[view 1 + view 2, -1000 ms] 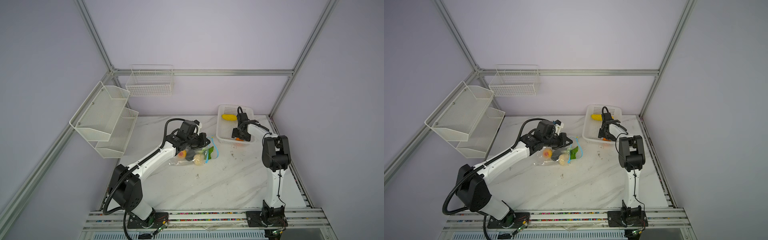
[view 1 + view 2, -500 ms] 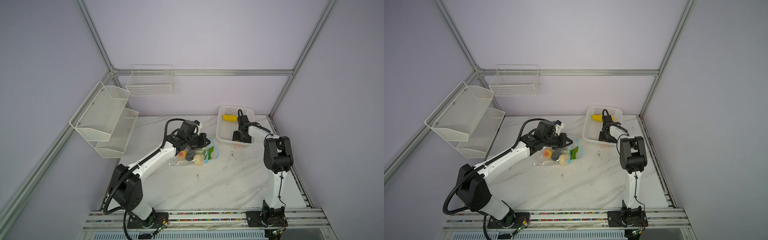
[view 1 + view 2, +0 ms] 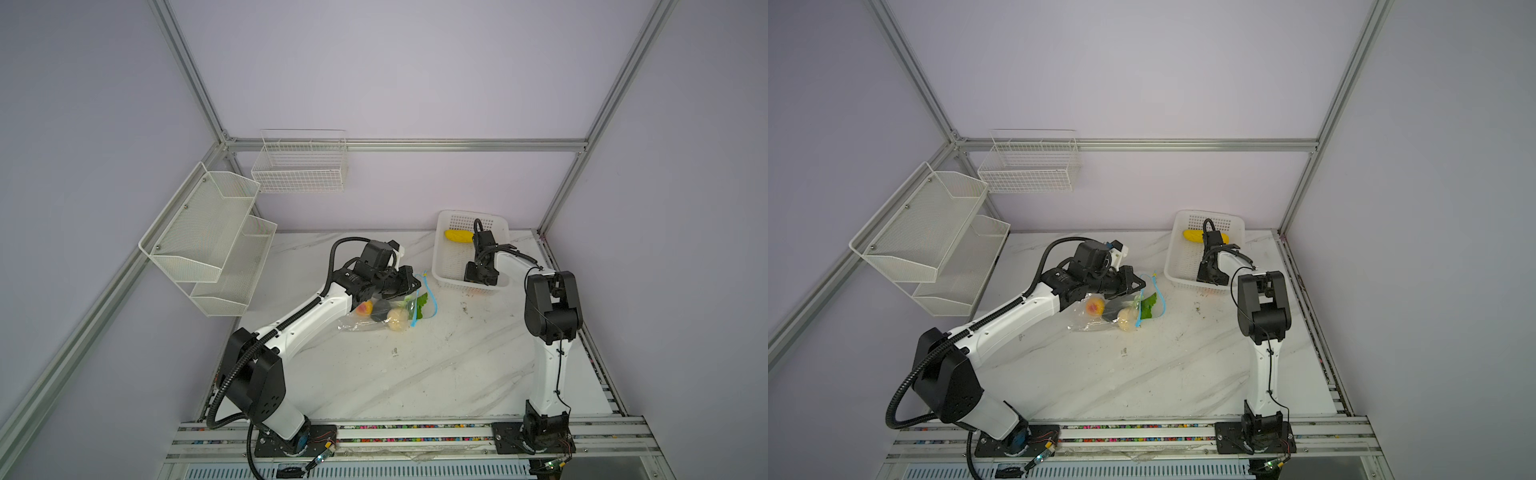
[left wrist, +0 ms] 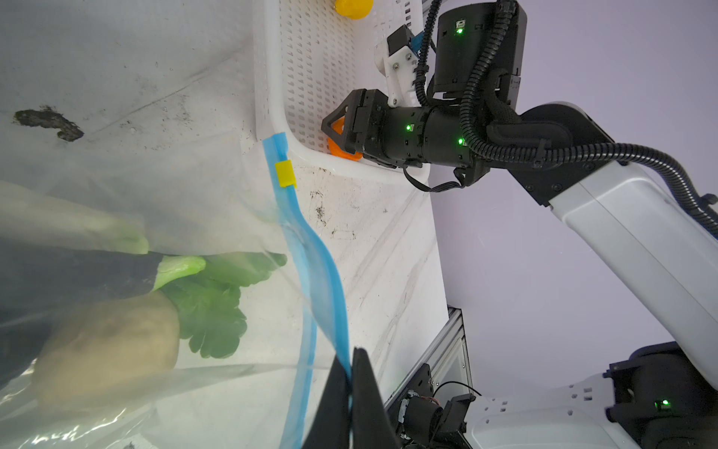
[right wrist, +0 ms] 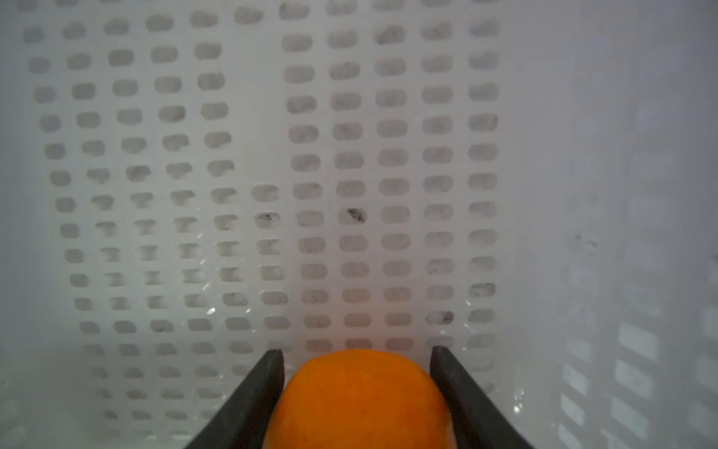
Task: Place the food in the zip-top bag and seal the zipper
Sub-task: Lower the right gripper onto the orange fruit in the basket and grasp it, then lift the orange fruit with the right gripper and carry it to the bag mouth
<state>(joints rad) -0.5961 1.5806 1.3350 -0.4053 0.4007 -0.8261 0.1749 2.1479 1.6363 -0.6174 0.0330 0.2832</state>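
Here the left gripper (image 4: 351,361) has its jaws together, pinched on the zipper (image 4: 318,264) of the zip-top bag (image 3: 357,324). The yellow slider (image 4: 284,173) sits at the strip's far end, by the corner of the white basket (image 3: 441,245). The bag lies on the marble table (image 3: 415,374) just left of that basket, its mouth turned towards it. Inside the bag are a peach-coloured piece (image 3: 365,308), a dark piece (image 3: 380,307), a cream piece (image 3: 397,318) and a green leaf (image 3: 422,301). In both top views the left arm's wrist covers the rear part of the bag.

The right gripper (image 5: 356,352) reaches down inside the basket at its near end. Its jaws stand on either side of the orange piece (image 5: 361,396), right at its flanks; whether they press it cannot be told. The basket's near wall stands between this piece and the bag. A yellow corn cob (image 3: 458,236) lies at the basket's far end, behind the right wrist. A mesh shelf (image 3: 208,232) and a wire basket (image 3: 299,170) hang on the walls, well apart from both arms.

Against a second ago, the right gripper sits lower and nearer the basket's front wall, and its jaws have drawn in. The left gripper and the bag lie as they did.
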